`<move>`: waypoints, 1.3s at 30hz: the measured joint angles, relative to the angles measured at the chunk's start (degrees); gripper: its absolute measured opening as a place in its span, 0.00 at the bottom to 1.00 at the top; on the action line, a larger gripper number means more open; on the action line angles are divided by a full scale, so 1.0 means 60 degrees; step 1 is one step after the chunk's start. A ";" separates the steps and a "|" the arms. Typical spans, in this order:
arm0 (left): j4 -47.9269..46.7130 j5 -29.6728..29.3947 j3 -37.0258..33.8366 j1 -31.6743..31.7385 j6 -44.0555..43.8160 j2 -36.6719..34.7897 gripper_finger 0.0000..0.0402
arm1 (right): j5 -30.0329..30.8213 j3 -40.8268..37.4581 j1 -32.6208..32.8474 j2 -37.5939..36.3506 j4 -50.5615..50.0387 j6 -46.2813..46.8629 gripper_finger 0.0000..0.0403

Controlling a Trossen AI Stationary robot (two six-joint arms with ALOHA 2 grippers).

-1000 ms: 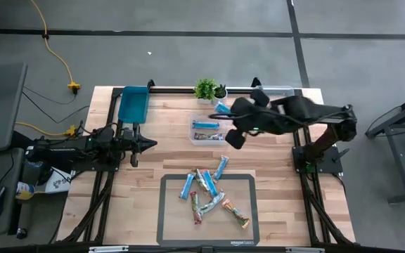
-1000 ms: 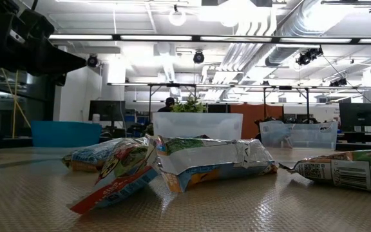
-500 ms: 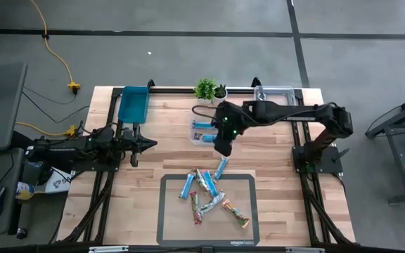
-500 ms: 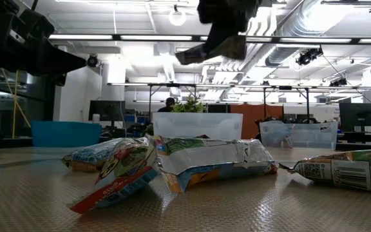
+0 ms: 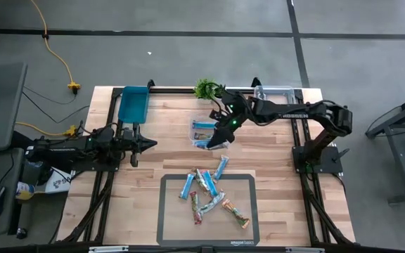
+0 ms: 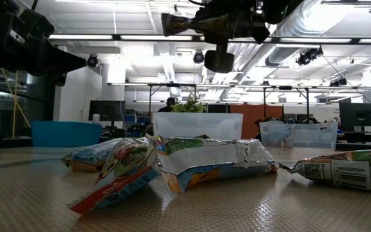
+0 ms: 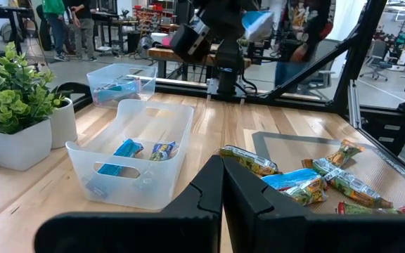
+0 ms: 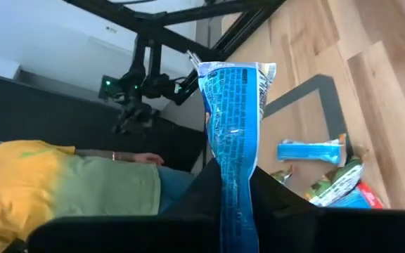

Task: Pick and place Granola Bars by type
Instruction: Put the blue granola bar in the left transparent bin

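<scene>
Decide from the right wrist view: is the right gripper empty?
No. The right gripper is shut on a blue bar, which sticks out from between its fingers.

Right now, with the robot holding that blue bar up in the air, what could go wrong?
1. The right pincer pinches the blue bar by one end only, so it could slip out.
2. It hangs by the rim of the clear bin; let go too soon, the bar may land on the table instead.
3. The small plant stands near the arm and could get bumped.
</scene>
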 joint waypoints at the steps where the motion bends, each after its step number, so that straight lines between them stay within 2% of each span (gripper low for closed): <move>1: 0.0000 0.0000 0.0000 0.0001 -0.0001 0.0004 0.00 | 0.0005 0.0000 -0.0046 -0.0001 0.0006 -0.0060 0.05; 4: 0.0000 0.0000 -0.0001 -0.0001 -0.0002 0.0001 0.00 | 0.0265 -0.0004 -0.0216 -0.0001 0.0003 -0.0407 0.04; 12: 0.0000 0.0000 0.0002 -0.0001 -0.0002 0.0003 0.00 | 0.1960 -0.0004 -0.0944 -0.0001 -0.0180 -0.1877 0.05; 21: 0.0000 0.0000 0.0001 0.0001 -0.0002 0.0004 0.00 | 0.3087 -0.0004 -0.1598 0.0003 -0.1150 -0.4580 0.04; 33: 0.0000 0.0000 -0.0001 0.0001 -0.0002 0.0004 0.00 | 0.6095 -0.0004 -0.1016 0.0077 -0.1801 -0.9520 0.04; 36: 0.0000 0.0000 0.0000 -0.0002 0.0000 0.0002 0.00 | 0.6603 -0.0004 -0.0838 0.0331 -0.1792 -0.9857 0.04; 39: 0.0000 0.0000 0.0002 0.0001 -0.0002 0.0003 0.00 | 0.6634 -0.0004 -0.0789 0.0775 -0.1782 -0.9782 0.04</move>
